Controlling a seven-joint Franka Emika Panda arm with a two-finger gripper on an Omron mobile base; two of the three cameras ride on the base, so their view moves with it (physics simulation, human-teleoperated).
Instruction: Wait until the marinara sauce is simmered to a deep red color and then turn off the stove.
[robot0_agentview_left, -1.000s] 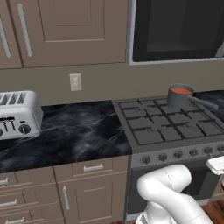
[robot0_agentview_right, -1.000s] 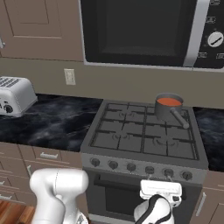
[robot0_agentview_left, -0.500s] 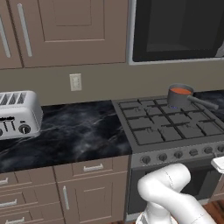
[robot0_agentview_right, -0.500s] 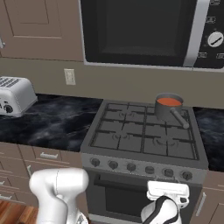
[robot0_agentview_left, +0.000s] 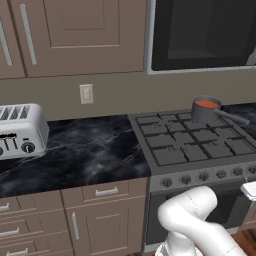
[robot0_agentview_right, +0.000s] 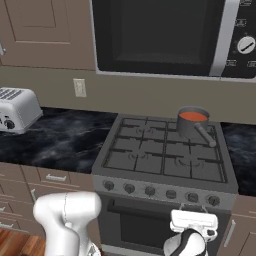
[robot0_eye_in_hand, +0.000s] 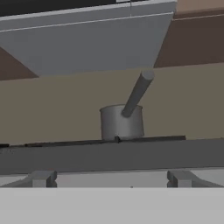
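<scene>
The sauce (robot0_agentview_right: 193, 116) sits orange-red in a saucepan (robot0_agentview_right: 191, 125) at the stove's (robot0_agentview_right: 165, 157) back right. The gripper (robot0_agentview_right: 194, 223) hangs below the knobs (robot0_agentview_right: 160, 192), fully open, holding nothing.

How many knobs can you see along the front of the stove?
6 in the right base view, in a row across the stove front panel: knobs and. None looks hidden there; the gripper sits below them.
</scene>
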